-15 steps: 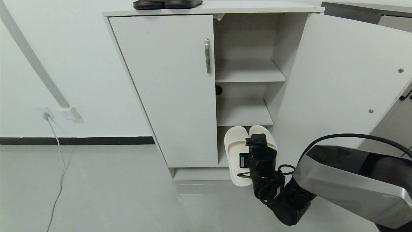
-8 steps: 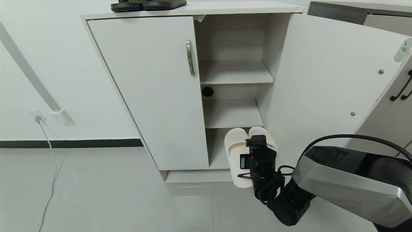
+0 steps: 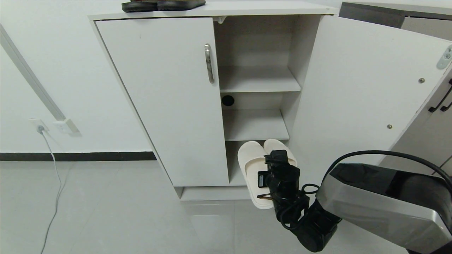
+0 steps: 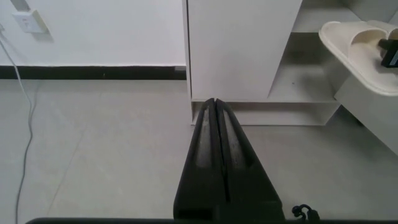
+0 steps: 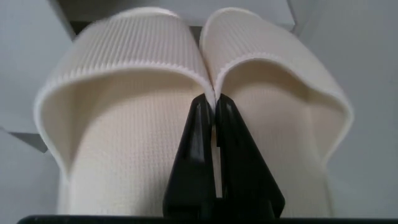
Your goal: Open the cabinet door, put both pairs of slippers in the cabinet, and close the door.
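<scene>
Item: white slippers [image 3: 249, 158], pinched together at their inner edges by my right pincer [image 3: 277, 156]. They have edged leftward to the mouth of the cabinet's [image 3: 162, 98] bottom bay. Door [image 3: 353, 88] open. Dark slippers [image 3: 162, 4] on top, pending. Left pincer [image 4: 215, 106] pressed together, empty.

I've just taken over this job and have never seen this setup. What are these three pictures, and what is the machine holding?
It is a two-armed robot on wheels. The wide picture comes from a camera on its head, looking down at a tall white cabinet. Its right door stands open and the left one is shut. The other two pictures come from a camera on each wrist. The right claw pinches a pair of cream ribbed slippers by their inner edges, in front of the lowest compartment. The left claw is shut on nothing, above the grey floor tiles. A pair of dark slippers sits on the cabinet's top.
</scene>
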{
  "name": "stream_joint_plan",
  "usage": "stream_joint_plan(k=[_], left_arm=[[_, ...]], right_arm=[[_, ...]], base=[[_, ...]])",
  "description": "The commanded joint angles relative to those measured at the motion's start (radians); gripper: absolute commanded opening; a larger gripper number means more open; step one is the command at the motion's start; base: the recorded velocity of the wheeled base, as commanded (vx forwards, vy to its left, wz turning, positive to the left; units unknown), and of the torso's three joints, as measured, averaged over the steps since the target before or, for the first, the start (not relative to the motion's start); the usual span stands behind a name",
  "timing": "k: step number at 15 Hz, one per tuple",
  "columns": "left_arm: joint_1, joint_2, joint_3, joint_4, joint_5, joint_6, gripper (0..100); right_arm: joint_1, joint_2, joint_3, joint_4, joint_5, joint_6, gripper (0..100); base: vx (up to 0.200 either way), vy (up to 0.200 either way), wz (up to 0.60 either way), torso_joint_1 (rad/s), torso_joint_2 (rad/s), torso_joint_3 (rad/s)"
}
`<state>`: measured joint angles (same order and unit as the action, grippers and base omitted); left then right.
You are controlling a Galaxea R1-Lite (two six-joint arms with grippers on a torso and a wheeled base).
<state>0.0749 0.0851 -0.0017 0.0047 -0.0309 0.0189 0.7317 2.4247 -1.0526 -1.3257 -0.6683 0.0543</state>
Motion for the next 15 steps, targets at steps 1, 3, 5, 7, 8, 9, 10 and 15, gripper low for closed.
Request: stream_joint_plan(k=[1,3,5,7,8,9,10,15], left_arm=[[0.0,0.001,0.0,0.0,0.0,-0.001,0],[0.0,0.001,0.0,0.0,0.0,0.001,0],[0.0,0.001,0.0,0.0,0.0,-0.001,0],[0.0,0.001,0.0,0.0,0.0,0.001,0],[0.0,0.001,0.0,0.0,0.0,0.001,0],[0.0,0.001,0.0,0.0,0.0,0.001,0],[0.0,0.001,0.0,0.0,0.0,0.001,0],[0.0,0.001,0.0,0.0,0.0,0.001,0]], right_arm=[[0.037,-0.009,-0.003,0.002,-0.005,-0.002,0],[0.037,-0.01,-0.006,0.008,-0.007,-0.004,0],[0.026,-0.009,-0.017,0.026,-0.007,0.001,0],[0.025,-0.009,-0.02,0.026,-0.007,0.001,0],[0.021,-0.009,-0.02,0.026,-0.007,0.001,0],[0.02,-0.01,-0.02,0.026,-0.008,0.001,0],[0.02,-0.01,-0.02,0.026,-0.008,0.001,0],[0.02,-0.01,-0.02,0.026,-0.008,0.001,0]], base=[[0.0,0.0,0.0,0.0,0.0,0.0],[0.0,0.0,0.0,0.0,0.0,0.0],[0.0,0.0,0.0,0.0,0.0,0.0],[0.0,0.0,0.0,0.0,0.0,0.0],[0.2,0.0,0.0,0.007,0.0,-0.002],[0.2,0.0,0.0,0.007,0.0,0.007],[0.2,0.0,0.0,-0.002,0.0,0.002],[0.2,0.0,0.0,0.002,0.0,0.003]])
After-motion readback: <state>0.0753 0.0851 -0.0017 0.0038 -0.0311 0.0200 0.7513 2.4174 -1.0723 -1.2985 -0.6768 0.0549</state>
